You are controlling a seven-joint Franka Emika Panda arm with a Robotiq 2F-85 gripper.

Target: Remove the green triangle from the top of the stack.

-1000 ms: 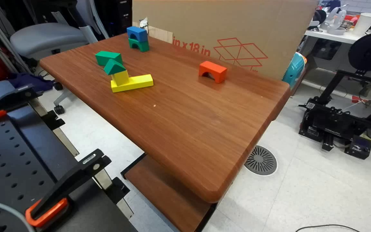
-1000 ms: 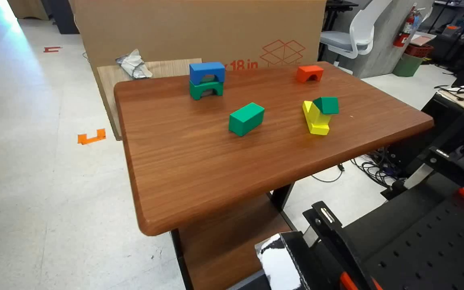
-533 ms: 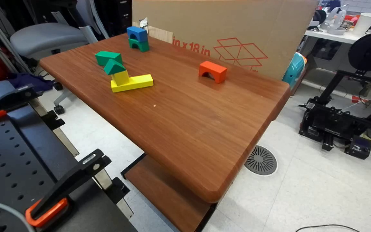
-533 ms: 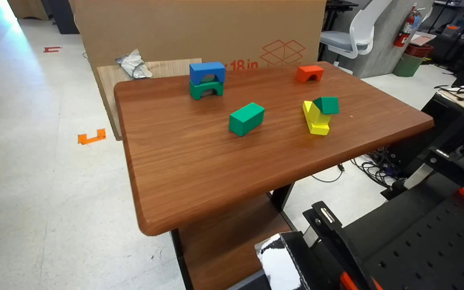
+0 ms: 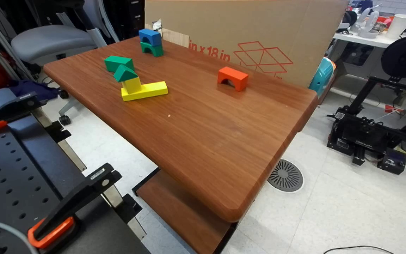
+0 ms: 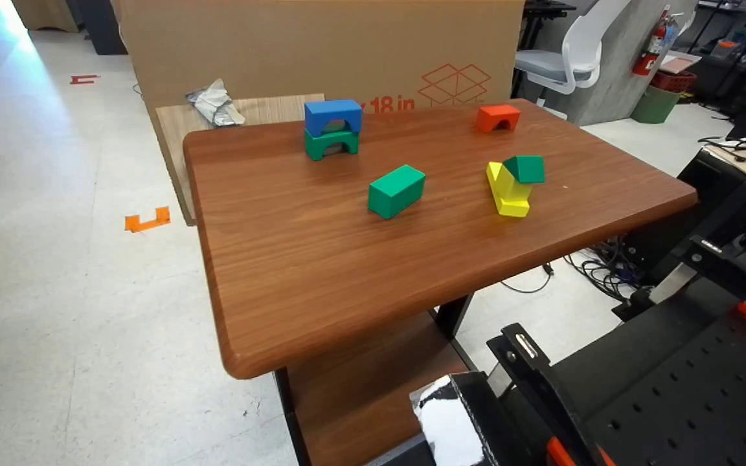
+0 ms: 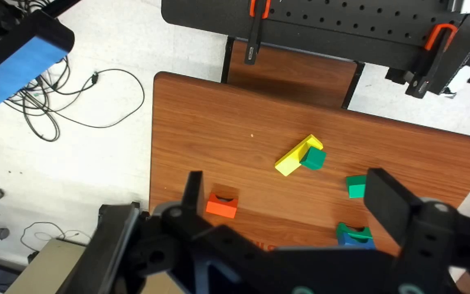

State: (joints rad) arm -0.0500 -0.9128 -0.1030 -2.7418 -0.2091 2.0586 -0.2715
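Note:
The green triangle (image 5: 124,73) is a small dark green prism. It sits on a small yellow block (image 5: 131,85), which stands near one end of a long yellow bar (image 5: 150,90) on the table; together they form the stack. The triangle also shows in an exterior view (image 6: 526,169) and in the wrist view (image 7: 313,158). My gripper (image 7: 288,190) shows only in the wrist view. It is open wide with nothing between its fingers, high above the table. The triangle lies ahead of the gap between the fingertips, apart from them.
A green rectangular block (image 6: 396,191) lies beside the stack on the brown table (image 6: 321,272). A blue arch (image 6: 333,117) rests on a green arch (image 6: 332,144). An orange arch (image 5: 233,78) stands apart. A large cardboard box (image 5: 245,31) stands along the table's edge. Black clamps (image 5: 76,204) are on the black bench.

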